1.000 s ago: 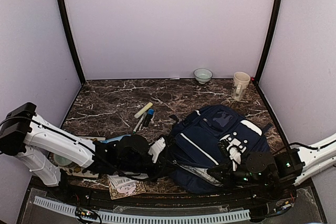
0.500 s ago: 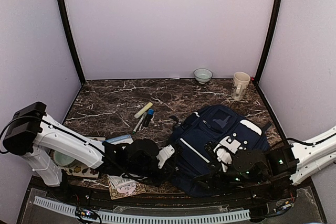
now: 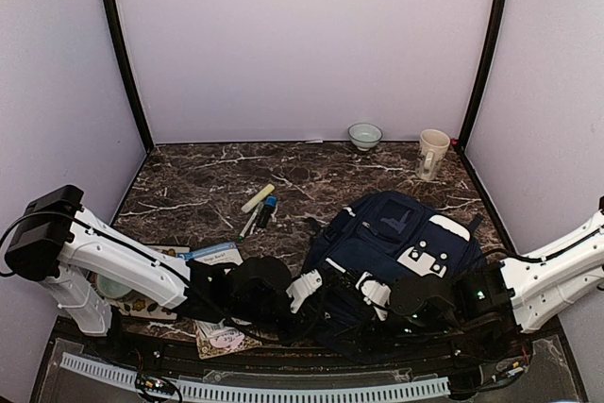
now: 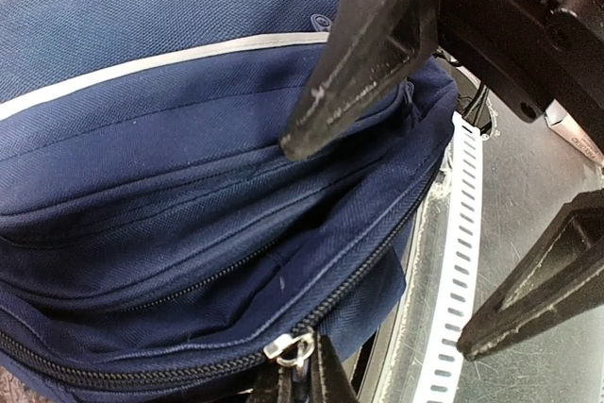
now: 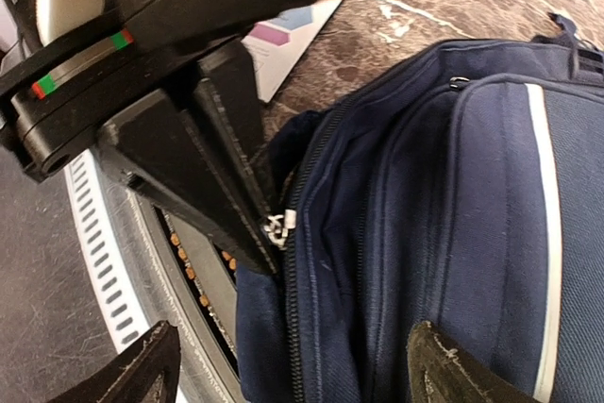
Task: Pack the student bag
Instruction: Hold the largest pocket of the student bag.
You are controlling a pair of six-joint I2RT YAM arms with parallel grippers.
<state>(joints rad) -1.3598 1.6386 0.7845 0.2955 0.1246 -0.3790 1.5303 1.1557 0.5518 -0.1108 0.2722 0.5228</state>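
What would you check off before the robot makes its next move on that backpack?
1. Left end effector gripping the zipper pull: ok, shut on it at the near edge of the backpack.
2. Right end effector free: ok, open over the backpack's near edge, holding nothing.
3. Room between the two end effectors: cannot tell, they are crowded very close at the zipper.
4. Pocket open enough for packing: cannot tell.
5. Pens ready: ok, lying on the table left of the backpack, apart from it.
6. Mug and bowl out of the way: ok, at the far edge.
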